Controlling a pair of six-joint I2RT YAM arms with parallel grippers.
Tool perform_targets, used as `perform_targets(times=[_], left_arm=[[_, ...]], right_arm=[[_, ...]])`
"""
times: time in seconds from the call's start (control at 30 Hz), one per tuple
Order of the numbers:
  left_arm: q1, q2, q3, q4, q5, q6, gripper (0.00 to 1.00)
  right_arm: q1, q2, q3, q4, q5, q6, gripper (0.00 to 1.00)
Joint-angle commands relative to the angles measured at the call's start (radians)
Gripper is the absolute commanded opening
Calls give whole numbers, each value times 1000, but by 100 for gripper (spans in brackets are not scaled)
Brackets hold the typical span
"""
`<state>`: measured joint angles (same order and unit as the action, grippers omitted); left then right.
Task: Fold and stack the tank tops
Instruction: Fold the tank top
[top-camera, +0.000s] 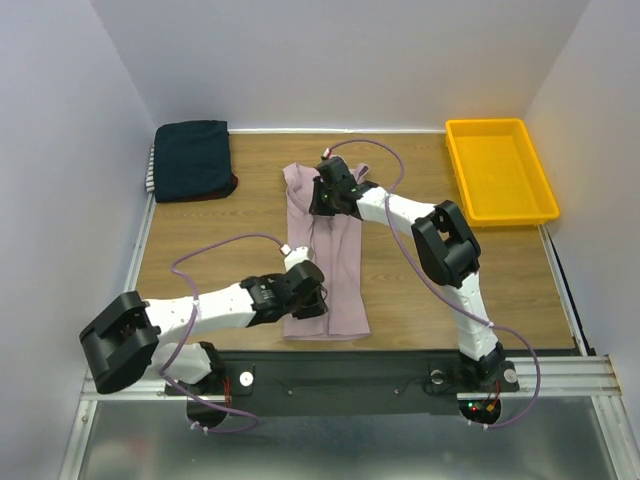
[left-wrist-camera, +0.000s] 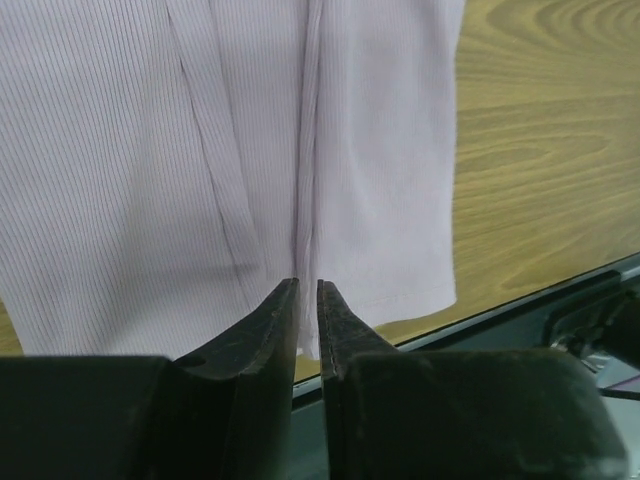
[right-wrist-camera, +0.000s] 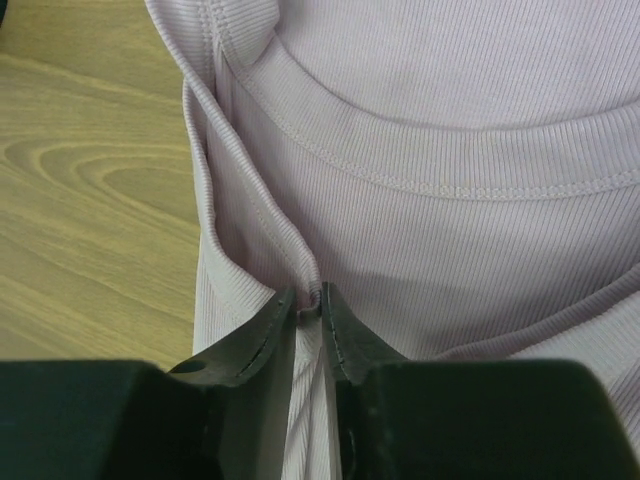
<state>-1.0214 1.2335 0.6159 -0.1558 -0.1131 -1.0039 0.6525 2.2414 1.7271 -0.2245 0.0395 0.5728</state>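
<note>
The pale dusty-pink tank top (top-camera: 336, 262) lies lengthwise in the middle of the table, folded along its length. My left gripper (top-camera: 308, 298) is slightly open at its near hem; the left wrist view shows the cloth (left-wrist-camera: 200, 150) between the fingertips (left-wrist-camera: 307, 292). My right gripper (top-camera: 322, 197) is closing on a fold at the far, neckline end; the right wrist view shows the pink edge (right-wrist-camera: 290, 240) between the jaws (right-wrist-camera: 309, 298). A stack of folded tank tops (top-camera: 192, 158), dark navy uppermost with striped and red edges, sits at the far left corner.
A yellow plastic tray (top-camera: 520, 205) stands at the far right. White walls enclose the table on three sides. The dark metal front rail (top-camera: 360, 378) runs along the near edge, just below the pink top's hem.
</note>
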Motion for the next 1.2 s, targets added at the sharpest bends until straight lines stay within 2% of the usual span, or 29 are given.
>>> perform_targets(times=[0.0,0.13,0.3,0.6,0.93,1.1,1.17], left_arm=[[-42,37,34,-40,-45,-5,24],[-75,41,50,-102,-92,-35,23],[-121,64,82,-143,-131,-67,34],[-170,112,133,-229,-212,-133,40],[-187,193,169,-263,-241,-153,40],[-203,208,170,-266,-252,-170,35],[-206,210,169,-269,-257,-174,29]], right_arm=[[12,3,49,10,26,-8,19],[13,3,49,8,30,-11,14],[12,6,46,7,31,-8,10],[12,21,55,7,20,-4,8],[13,21,51,5,17,-2,6],[12,24,54,7,16,-1,6],[12,27,54,7,13,-1,6]])
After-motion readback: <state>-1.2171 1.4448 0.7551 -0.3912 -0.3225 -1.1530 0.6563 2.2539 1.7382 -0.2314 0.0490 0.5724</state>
